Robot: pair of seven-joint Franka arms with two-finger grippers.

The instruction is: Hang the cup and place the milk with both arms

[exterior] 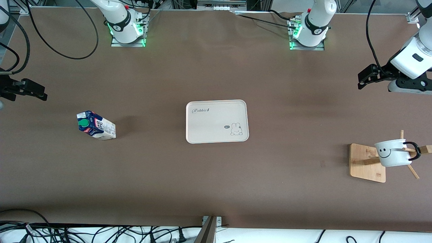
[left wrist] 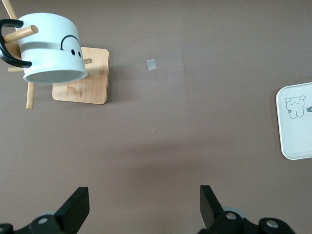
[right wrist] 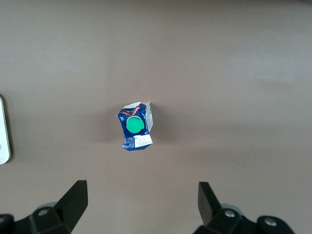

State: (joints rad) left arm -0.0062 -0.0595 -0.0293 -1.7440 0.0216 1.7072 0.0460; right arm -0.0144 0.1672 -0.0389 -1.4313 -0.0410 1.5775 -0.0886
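Note:
The white cup (exterior: 391, 153) with a smiley face hangs by its black handle on a peg of a wooden rack (exterior: 362, 162) at the left arm's end of the table; it also shows in the left wrist view (left wrist: 51, 51). The milk (exterior: 96, 125) stands upright on the table at the right arm's end, and the right wrist view shows its green cap (right wrist: 135, 126). My left gripper (exterior: 360, 81) is open and empty above the table, up from the rack (left wrist: 90, 80). My right gripper (exterior: 44, 93) is open and empty above the table near the milk.
A white tray (exterior: 216, 135) with a rabbit drawing lies at the table's middle, its edge in both wrist views (left wrist: 297, 131) (right wrist: 2, 131). A small pale patch (left wrist: 151, 65) lies on the table near the rack. Cables (exterior: 101, 233) run along the edge nearest the front camera.

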